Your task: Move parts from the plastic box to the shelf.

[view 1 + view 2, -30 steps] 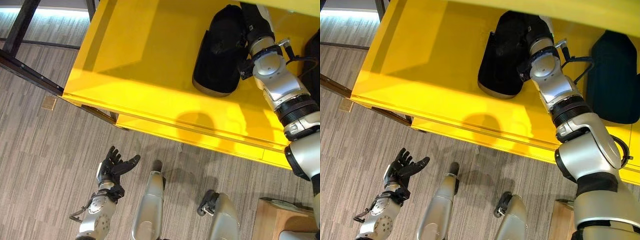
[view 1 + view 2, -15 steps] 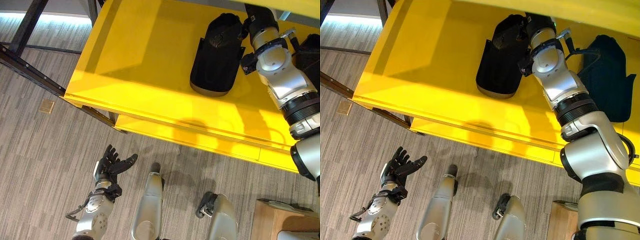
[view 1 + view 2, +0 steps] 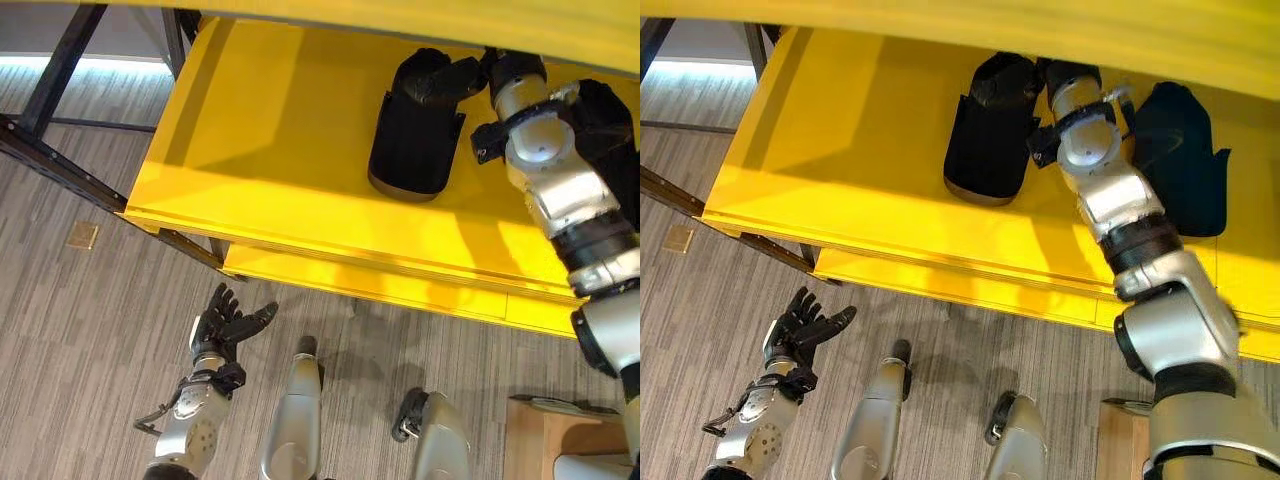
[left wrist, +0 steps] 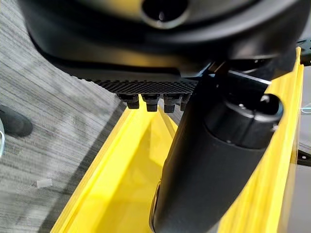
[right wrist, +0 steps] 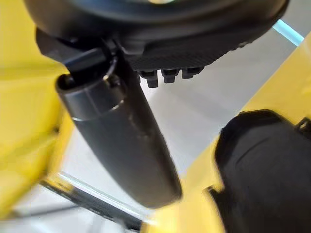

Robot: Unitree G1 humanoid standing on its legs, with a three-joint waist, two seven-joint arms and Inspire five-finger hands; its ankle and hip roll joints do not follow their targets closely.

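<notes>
right robot hand (image 5: 121, 131) has let go of black part (image 3: 412, 140) | now beside it on yellow shelf (image 3: 270, 150), fingers straight | left robot hand (image 3: 222, 325) spread above floor

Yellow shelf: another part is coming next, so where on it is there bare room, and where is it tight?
The yellow shelf is bare across its whole left half, from its left edge to the left black part. The front strip along the lip is bare too. It is crowded at the right rear: the right hand sits between that part and the second black part.
</notes>
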